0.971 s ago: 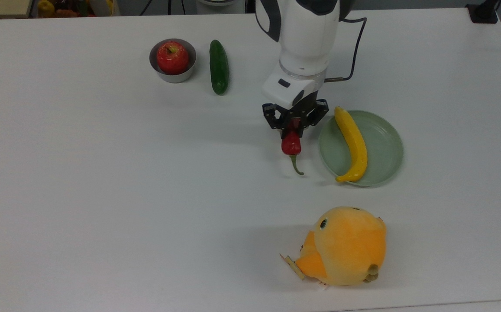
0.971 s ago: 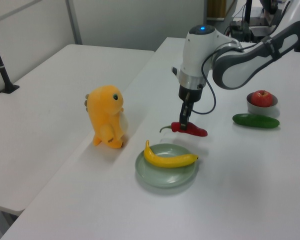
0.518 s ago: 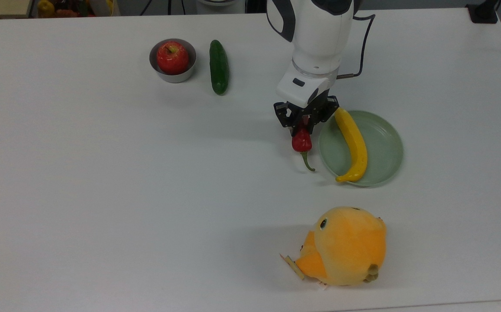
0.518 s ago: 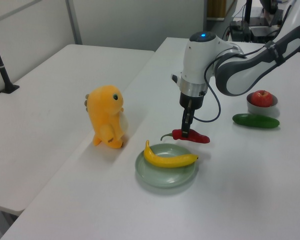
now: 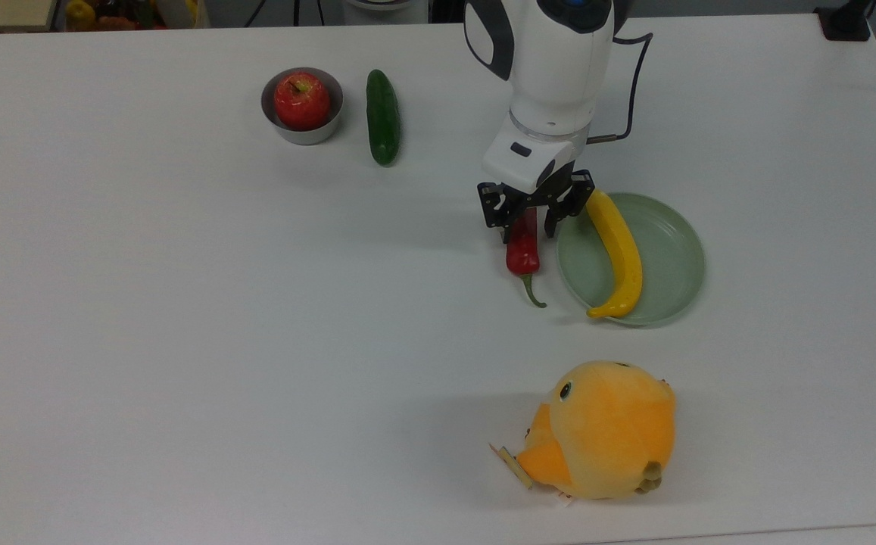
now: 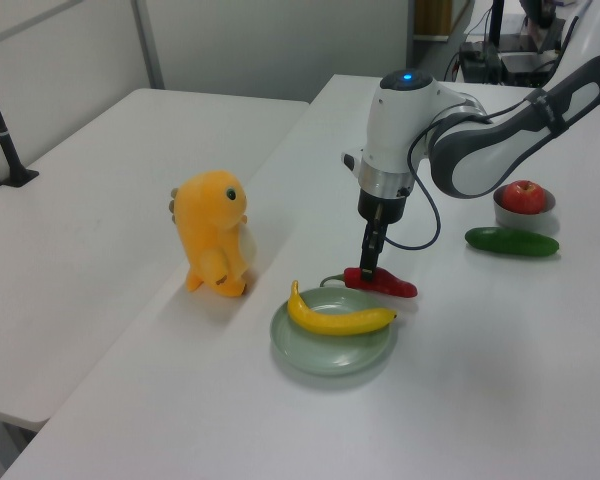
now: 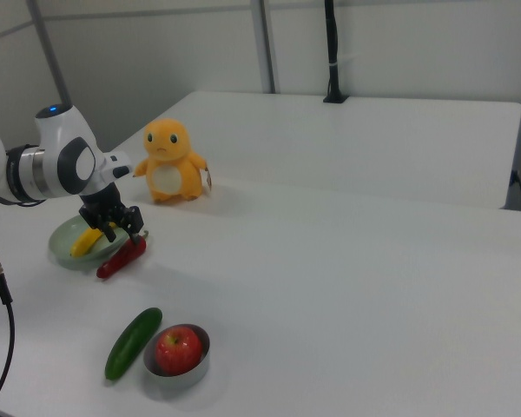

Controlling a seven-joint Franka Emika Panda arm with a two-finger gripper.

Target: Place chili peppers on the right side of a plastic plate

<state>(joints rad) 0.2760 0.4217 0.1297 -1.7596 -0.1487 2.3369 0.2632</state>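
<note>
I have the gripper [image 5: 529, 224] down at the chili peppers [image 5: 522, 253], really one long glossy dark-red pod with a thin curled green stem, and in the top view its fingers look spread, one on each side of the pod's blunt end rather than pinching it. The pod lies on the white table [image 5: 180, 303], just beside the rim of the plastic plate [image 5: 672, 257], on the top view's left of it, stem pointing toward the table's near edge in that view. In the right view the chili peppers [image 7: 122, 258] sit on the right view's right of the plastic plate [image 7: 62, 246], and in the left view the chili peppers [image 6: 382, 282] rest just behind the plastic plate [image 6: 332, 352]. A banana [image 5: 618, 251] lies across the plate, and an orange plush toy [image 5: 603, 429] stands nearer that edge, well apart. Toward the far edge, a cucumber [image 5: 382, 116] lies beside a small metal bowl [image 5: 302, 129] holding an apple [image 5: 301, 100]. I judge the pod light, fairly stiff and slick-skinned, so it could slip or swivel in a pinch. I'd grasp the thick middle across its width, never the spindly stem.
</note>
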